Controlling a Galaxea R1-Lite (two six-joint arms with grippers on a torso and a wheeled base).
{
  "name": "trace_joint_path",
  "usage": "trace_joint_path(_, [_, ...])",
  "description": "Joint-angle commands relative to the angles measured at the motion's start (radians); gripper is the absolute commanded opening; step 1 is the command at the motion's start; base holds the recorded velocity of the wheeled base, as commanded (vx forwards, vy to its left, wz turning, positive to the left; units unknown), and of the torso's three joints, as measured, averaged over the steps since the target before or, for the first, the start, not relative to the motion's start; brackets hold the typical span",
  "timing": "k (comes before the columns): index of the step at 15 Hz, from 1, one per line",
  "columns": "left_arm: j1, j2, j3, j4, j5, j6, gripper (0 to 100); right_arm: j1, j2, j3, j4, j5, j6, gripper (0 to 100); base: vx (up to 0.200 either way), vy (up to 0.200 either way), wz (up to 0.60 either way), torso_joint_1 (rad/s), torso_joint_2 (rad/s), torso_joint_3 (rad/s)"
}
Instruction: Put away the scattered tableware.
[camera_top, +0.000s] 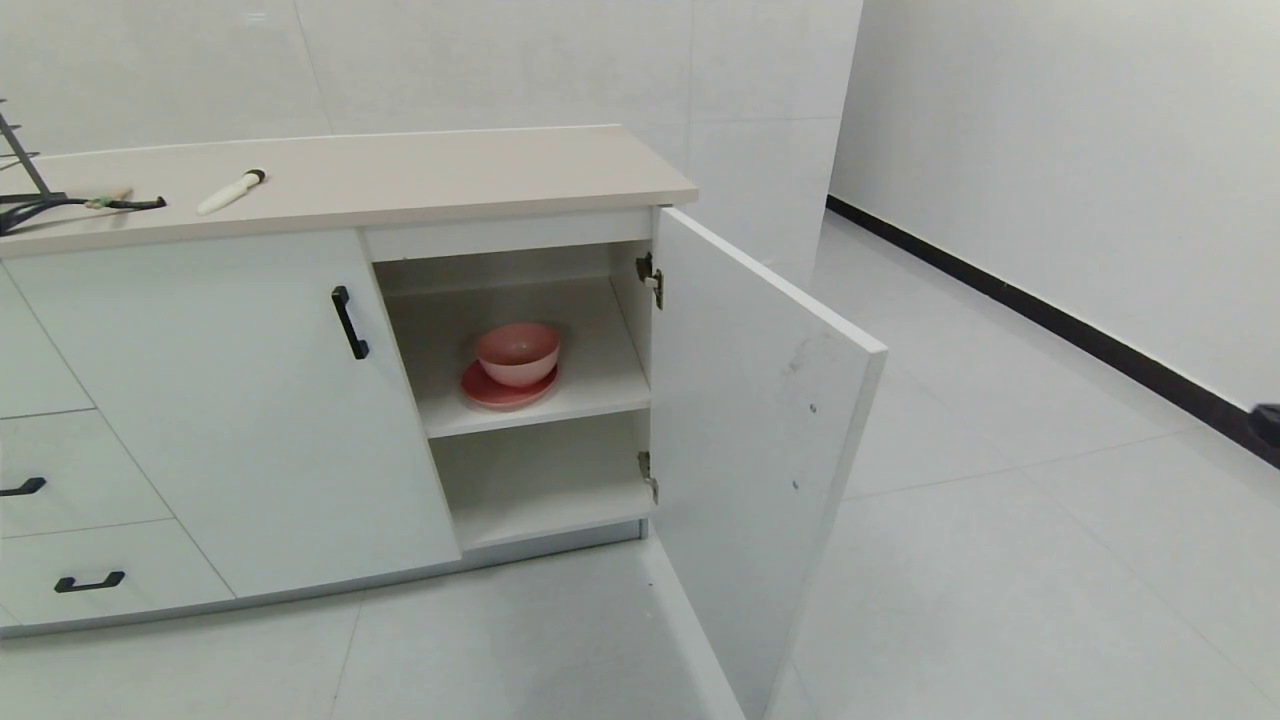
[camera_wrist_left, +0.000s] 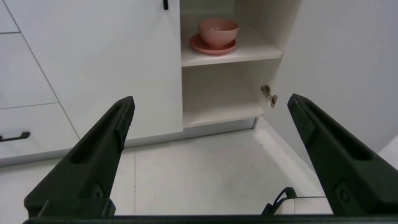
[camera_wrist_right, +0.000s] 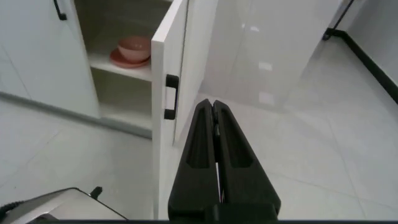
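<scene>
The left end effector (camera_wrist_left: 211, 158) is spread wide with nothing between its fingers. The right end effector (camera_wrist_right: 214, 107) has its fingers pressed together and holds nothing. Both hang over the floor (camera_top: 1000, 560), which runs open beside the right end effector as far as the wall.

Ahead of the left end effector and well apart from it, the pink bowl (camera_wrist_left: 218, 31) sits on the pink plate (camera_wrist_left: 209, 48). They are on the cabinet's upper shelf (camera_top: 600, 380), near its front edge, with bare shelf on the hinge side. The lower compartment (camera_top: 540, 480) opens beneath them.

The open door (camera_top: 760, 420) juts out toward the robot. Its free edge and black handle (camera_wrist_right: 170, 96) stand just ahead of the right end effector's tips, between them and the bowl.

The closed door (camera_top: 250, 400) hides the shelf's other end, and the bowl covers most of the plate. On the table (camera_top: 450, 165), far beyond both end effectors, a white utensil (camera_top: 230, 190) with a dark tip is too small to name. A black cable (camera_top: 60, 203) there is cut off at the edge.
</scene>
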Motion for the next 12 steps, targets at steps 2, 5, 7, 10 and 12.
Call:
trace_joint_path(2, [0.0, 0.0, 0.0, -0.001, 0.003, -0.006, 100, 0.022, 0.229, 0.02, -0.192, 0.01, -0.051, 0, 0.0, 0.0, 0.0, 0.0, 0.0, 0.0])
trace_joint_path(5, [0.0, 0.0, 0.0, 0.001, 0.003, -0.003, 100, 0.034, 0.416, 0.067, -0.477, 0.011, -0.083, 0, 0.0, 0.0, 0.0, 0.0, 0.0, 0.0])
trace_joint_path(7, [0.0, 0.0, 0.0, 0.001, 0.003, -0.004, 100, 0.068, 0.525, 0.109, -0.582, 0.011, -0.105, 0, 0.0, 0.0, 0.0, 0.0, 0.0, 0.0])
trace_joint_path(10, [0.0, 0.0, 0.0, 0.001, 0.003, -0.006, 100, 0.103, 0.66, 0.083, -0.657, 0.011, -0.103, 0, 0.0, 0.0, 0.0, 0.0, 0.0, 0.0])
trace_joint_path(12, [0.0, 0.0, 0.0, 0.001, 0.003, -0.007, 100, 0.102, 0.709, 0.048, -0.663, 0.011, -0.103, 0, 0.0, 0.0, 0.0, 0.0, 0.0, 0.0])
